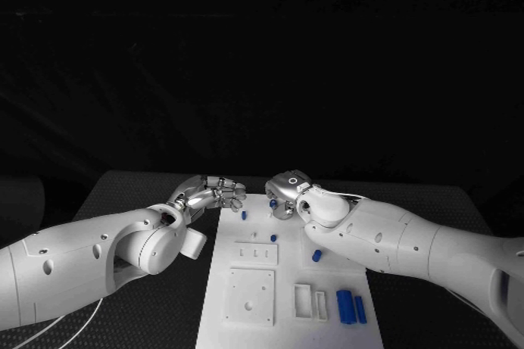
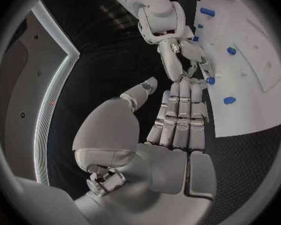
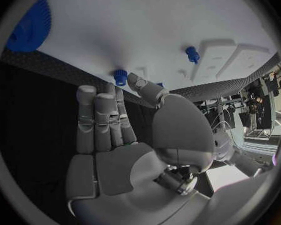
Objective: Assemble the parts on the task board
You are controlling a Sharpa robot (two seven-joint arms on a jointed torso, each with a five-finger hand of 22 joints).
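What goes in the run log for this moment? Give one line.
left hand: open, at task board far end | right hand: open, above far end | blue parts: on board | phase: none grasped

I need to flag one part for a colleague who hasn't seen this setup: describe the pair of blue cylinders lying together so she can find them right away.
Start at the white task board in the middle of the black table. Go to its near right corner, beside the narrow white slotted block. There the two blue cylinders lie flat, side by side, and are much longer than the small blue pieces scattered farther up the board.
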